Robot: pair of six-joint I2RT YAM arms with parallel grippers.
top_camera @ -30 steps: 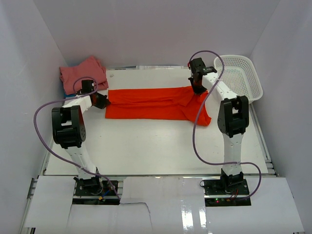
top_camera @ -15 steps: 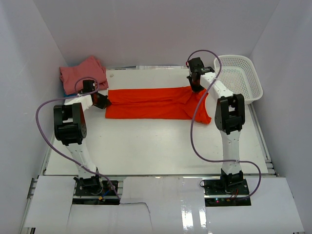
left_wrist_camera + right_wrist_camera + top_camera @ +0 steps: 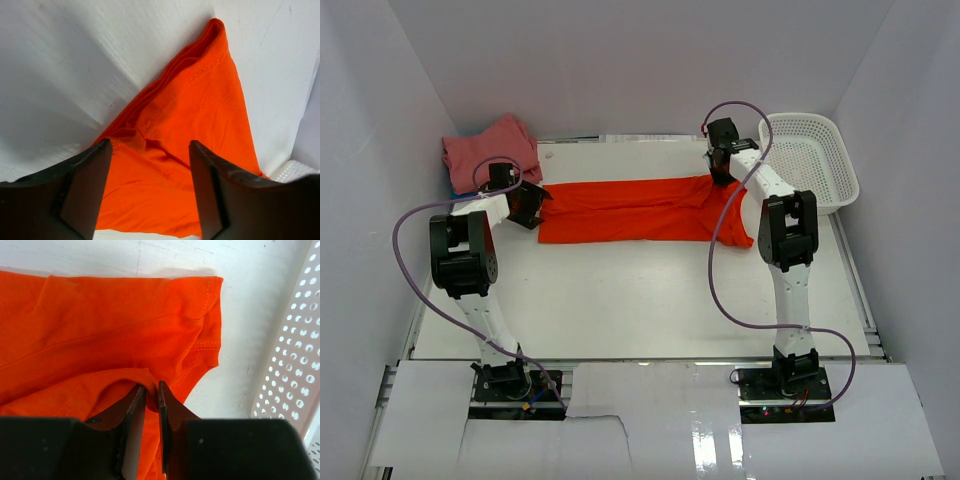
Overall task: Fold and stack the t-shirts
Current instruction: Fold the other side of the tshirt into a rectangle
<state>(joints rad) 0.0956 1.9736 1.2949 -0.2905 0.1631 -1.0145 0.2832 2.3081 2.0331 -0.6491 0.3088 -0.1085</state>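
Orange-red t-shirt (image 3: pixel 640 210) laid as long folded band across middle of white table (image 3: pixel 620 300); soft matte cloth, stitched hems seen. Only edge of left end hidden under left gripper (image 3: pixel 150 146) in top view; fingers held spread over cloth, contact not made out. Raised fold at right end pinched by right gripper (image 3: pixel 152 390), fingers pressed nearly together. Farther back: salmon-pink t-shirt (image 3: pixel 485 148) folded at left corner, blue t-shirt (image 3: pixel 450 187) mostly covered by it; perforated white plastic basket (image 3: pixel 815 160) at right, cut off in wrist view

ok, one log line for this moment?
orange-red t-shirt: flat, partly folded | left gripper: open over its end | right gripper: shut on it | salmon-pink t-shirt: far-left corner
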